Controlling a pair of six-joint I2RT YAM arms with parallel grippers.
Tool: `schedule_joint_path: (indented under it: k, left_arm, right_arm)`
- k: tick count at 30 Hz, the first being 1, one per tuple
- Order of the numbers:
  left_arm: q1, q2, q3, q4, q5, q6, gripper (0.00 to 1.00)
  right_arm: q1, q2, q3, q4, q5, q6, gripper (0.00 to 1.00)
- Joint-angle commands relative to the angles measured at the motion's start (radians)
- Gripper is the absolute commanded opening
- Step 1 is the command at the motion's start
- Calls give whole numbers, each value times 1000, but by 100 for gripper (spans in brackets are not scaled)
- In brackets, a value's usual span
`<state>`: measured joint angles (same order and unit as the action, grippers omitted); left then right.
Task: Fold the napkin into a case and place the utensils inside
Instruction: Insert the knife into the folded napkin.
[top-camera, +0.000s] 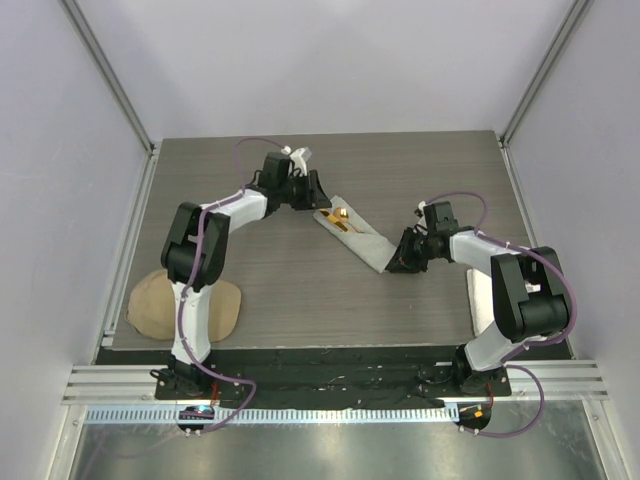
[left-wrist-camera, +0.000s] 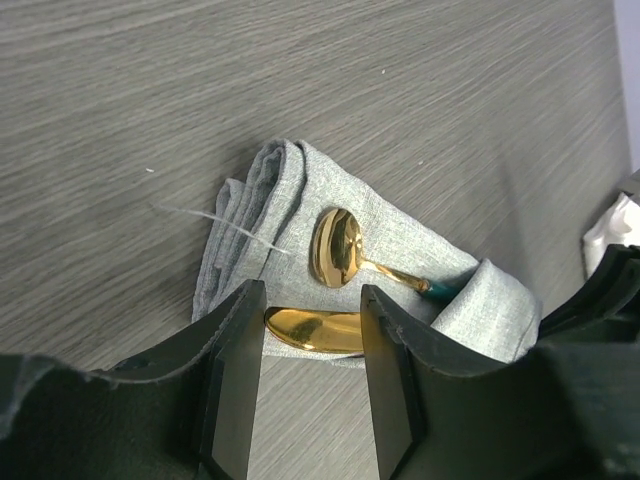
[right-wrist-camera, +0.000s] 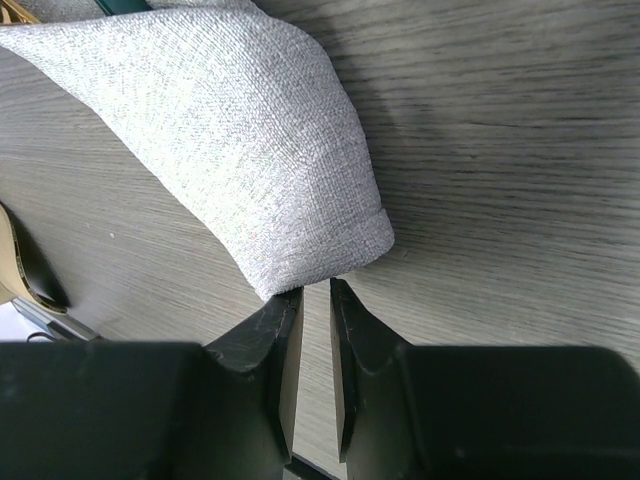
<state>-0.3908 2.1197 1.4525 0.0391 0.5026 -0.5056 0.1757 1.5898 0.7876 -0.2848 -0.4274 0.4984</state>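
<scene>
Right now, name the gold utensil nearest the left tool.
The knife at the napkin's edge, between the left tool's fingers; the spoon lies farther up the napkin, its handle tucked inside.

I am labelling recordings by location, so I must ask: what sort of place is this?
Probably a robotics lab test cell: plain white wall panels in aluminium frame posts enclose a grey wood-grain tabletop, with a white-and-black left arm and right arm bolted at its near edge.
</scene>
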Motion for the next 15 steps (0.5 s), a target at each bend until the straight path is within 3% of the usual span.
schedule_joint_path:
  k: [1,12,15]
  left_arm:
    - [-39,-50,104,-136,-87,113,46]
    - [-60,-64,184,-287,-242,214,49]
    - [-62,-43,279,-402,-288,275,50]
  right_arm:
    - [1,-42,-1,7,10,-12,23]
    - [-4,-56,-1,-2,12,-17,24]
    - [-4,-54,-2,-4,15,-17,23]
